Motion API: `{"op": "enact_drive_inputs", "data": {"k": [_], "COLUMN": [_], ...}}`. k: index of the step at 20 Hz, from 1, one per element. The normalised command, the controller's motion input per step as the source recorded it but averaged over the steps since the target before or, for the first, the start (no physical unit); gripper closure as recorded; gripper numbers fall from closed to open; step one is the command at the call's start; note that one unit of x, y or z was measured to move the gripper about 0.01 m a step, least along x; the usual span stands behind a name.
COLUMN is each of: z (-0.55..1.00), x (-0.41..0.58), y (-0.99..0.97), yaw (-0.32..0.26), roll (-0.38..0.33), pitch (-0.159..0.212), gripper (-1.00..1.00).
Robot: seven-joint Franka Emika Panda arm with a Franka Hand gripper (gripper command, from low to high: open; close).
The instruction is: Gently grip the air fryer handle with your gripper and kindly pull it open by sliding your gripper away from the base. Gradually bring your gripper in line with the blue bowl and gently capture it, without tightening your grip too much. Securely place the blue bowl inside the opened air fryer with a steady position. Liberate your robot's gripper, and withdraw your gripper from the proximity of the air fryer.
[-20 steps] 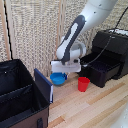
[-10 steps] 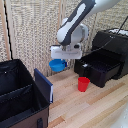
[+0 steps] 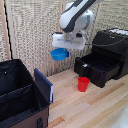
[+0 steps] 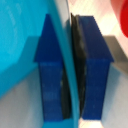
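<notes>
From the exterior view, a white robot arm holds the blue bowl [image 3: 59,54] up in the air, well above the wooden counter [image 3: 95,107]. The claw [image 3: 64,47] hangs under a white block and is clamped on the bowl's rim. The air fryer [image 3: 106,56] stands on the counter toward the exterior view's right, its black drawer already pulled out and open at the top. A red cup [image 3: 83,84] stands on the counter below and between bowl and drawer. A large black fabric case [image 3: 20,97] fills the exterior view's lower left.

To do this step well, I judge the bowl should travel level and high enough to pass over the drawer's front wall and the cup, then descend straight into the drawer.

From the wrist view, two blue fingertips [image 4: 51,70] pinch the thin bowl wall [image 4: 20,45] between them; a red blur [image 4: 120,20], likely the cup, shows at one corner.
</notes>
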Motion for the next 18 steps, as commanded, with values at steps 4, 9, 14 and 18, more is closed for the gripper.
{"op": "enact_drive_inputs", "data": {"k": [4, 9, 14, 18], "z": [0.51, 0.3, 0.1, 0.12], "x": [-0.038, -0.001, 0.0, 0.0], "y": [-0.57, -0.46, -0.37, -0.47], "yaw": [-0.225, -0.278, -0.318, -0.277], "roll": [0.017, 0.001, 0.0, 0.0], "pitch": [0.086, 0.023, 0.0, 0.003], "gripper": [1.0, 1.0, 1.0, 1.0]}}
